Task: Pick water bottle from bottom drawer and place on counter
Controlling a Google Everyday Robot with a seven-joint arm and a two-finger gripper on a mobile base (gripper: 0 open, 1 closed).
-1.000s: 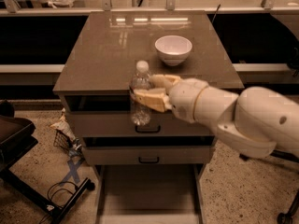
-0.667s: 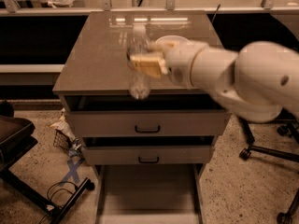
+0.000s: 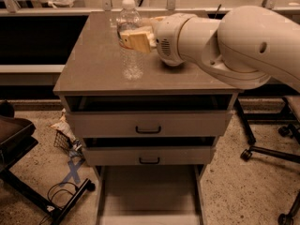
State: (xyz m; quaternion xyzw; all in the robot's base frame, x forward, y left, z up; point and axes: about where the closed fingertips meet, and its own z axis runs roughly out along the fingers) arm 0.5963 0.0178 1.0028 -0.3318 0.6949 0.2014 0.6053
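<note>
The water bottle (image 3: 132, 62) stands upright, long axis vertical and white cap pointing up, over the left-centre of the tabletop (image 3: 89, 64). Its base may be at the surface or above it; I cannot tell whether they touch. The claw (image 3: 129, 37) reaches in from the right and pinches the bottle's upper body between tan fingers (image 3: 140, 40). A sign behind the tabletop is too blurred to read. Bare surface lies left of the bottle and in front of it, up to the front edge, while the white arm (image 3: 234, 41) covers the right side. Below, the bottom drawer (image 3: 147, 193) is pulled out, its flat floor showing.
</note>
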